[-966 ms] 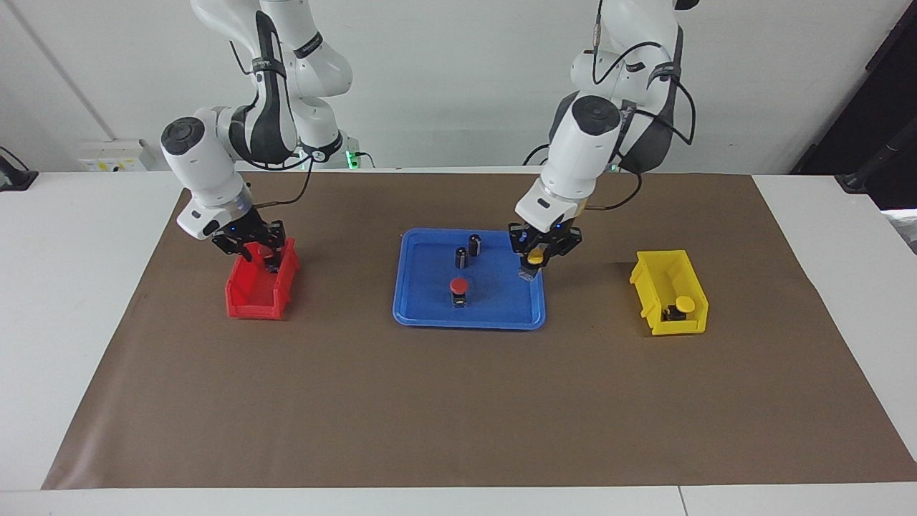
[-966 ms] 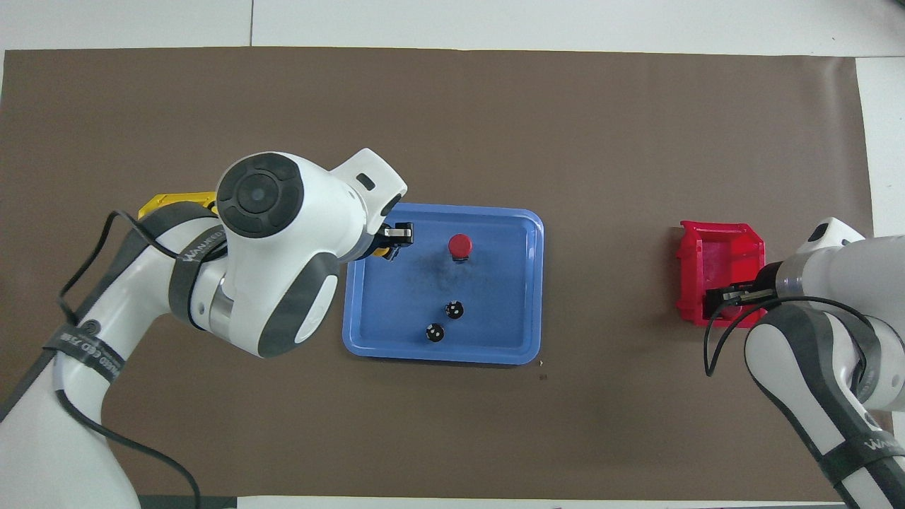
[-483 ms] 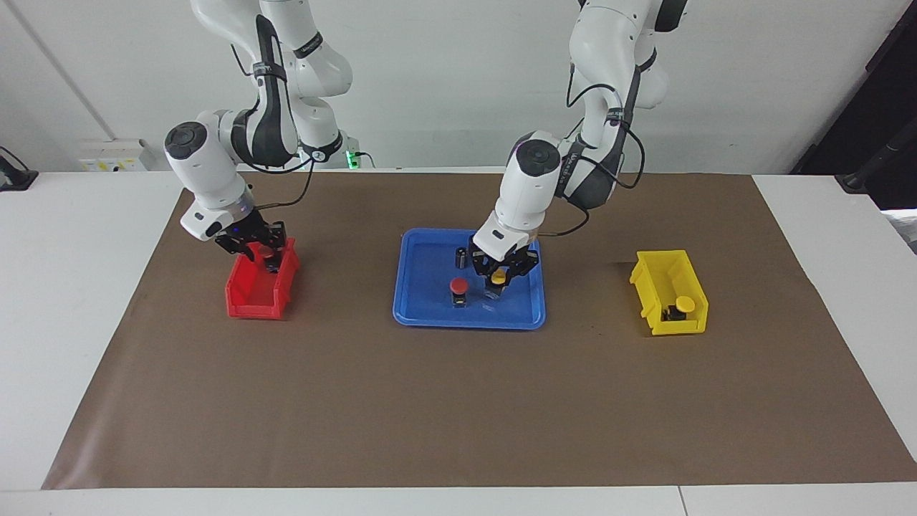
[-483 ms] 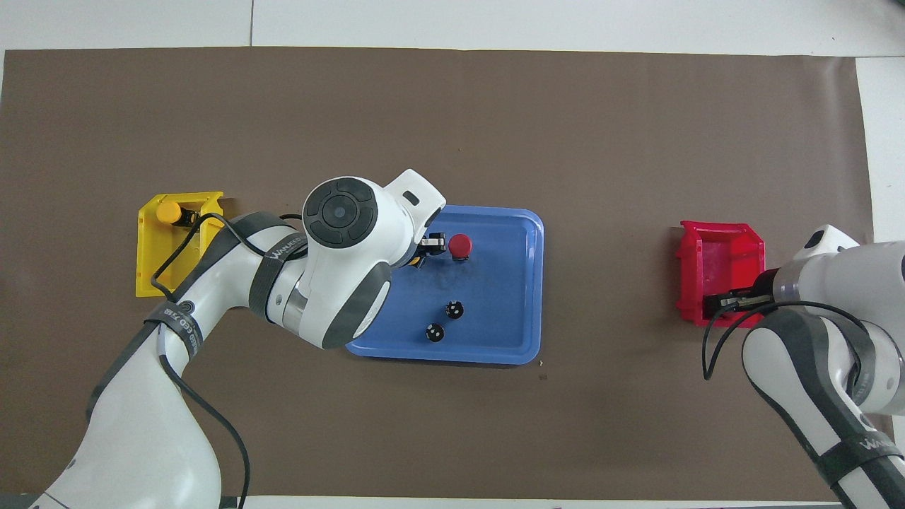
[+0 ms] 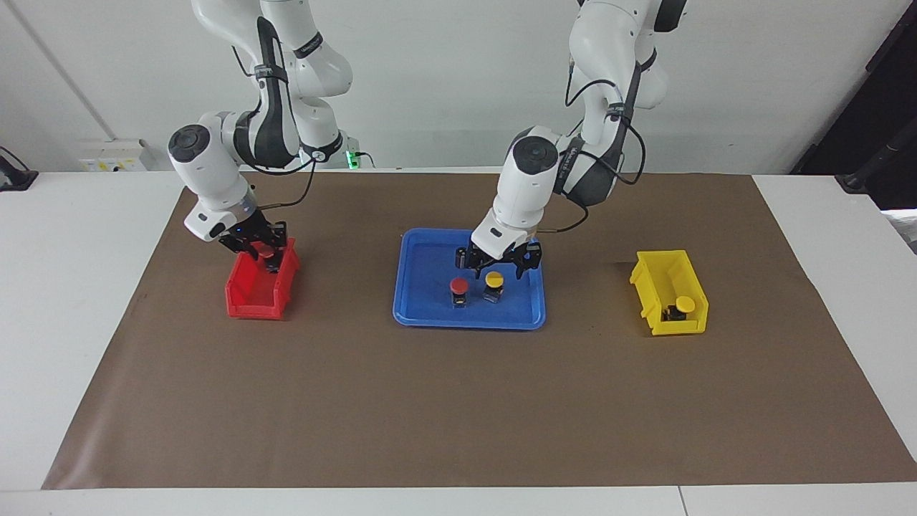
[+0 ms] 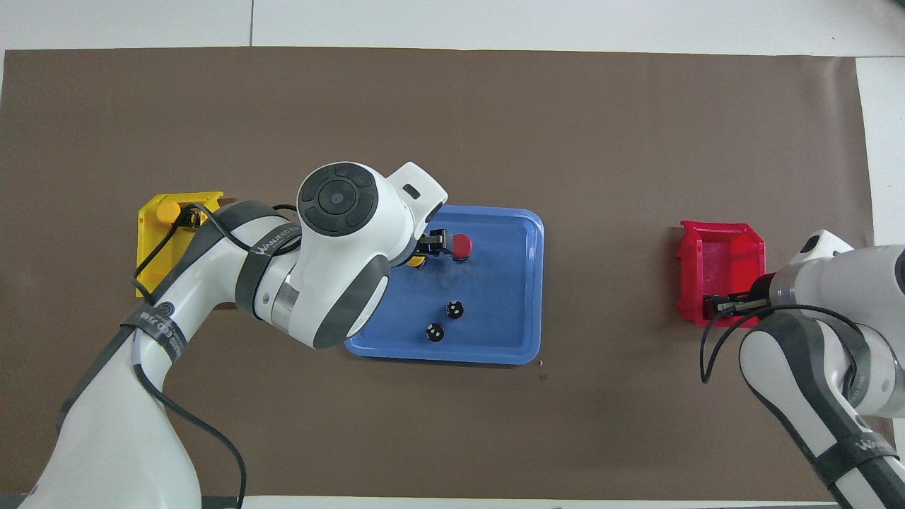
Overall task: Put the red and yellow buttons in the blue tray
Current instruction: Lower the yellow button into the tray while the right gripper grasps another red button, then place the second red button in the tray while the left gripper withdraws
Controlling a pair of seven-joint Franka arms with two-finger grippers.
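Facing view. Left pincer (image 5: 499, 266) hangs low over the flat rectangular blue plastic tray (image 5: 469, 322) with its jaws spread wide. Half a second earlier it still gripped the yellow mushroom-capped push button (image 5: 493, 278). Now released, that yellow button stands upright on the tray floor, just beside the red mushroom-capped push button (image 5: 458, 286) and toward the left arm's end. One dark capless cylinder (image 5: 462, 254) shows partly beside the pincer, nearer to the robots than the red button. The right pincer (image 5: 261, 252) sits inside the small red plastic bin (image 5: 251, 301). It has narrowed since the earlier frame and is still closing around a second red button (image 5: 266, 251), whose cap shows between the fingers. A second yellow button (image 5: 684, 304) lies in the small yellow plastic bin (image 5: 648, 276). All of this rests on a brown mat (image 5: 430, 416) covering the white worktop (image 5: 86, 287).

Overhead view. Both dark cylinders (image 6: 454, 309) (image 6: 435, 332) are visible here on the tray (image 6: 537, 283). The left arm's wrist covers most of the released yellow button, leaving only a sliver (image 6: 417, 261). The button in the red bin (image 6: 721, 265) cannot be seen in this view. White lettering on the arms' dark bands is only partly legible.
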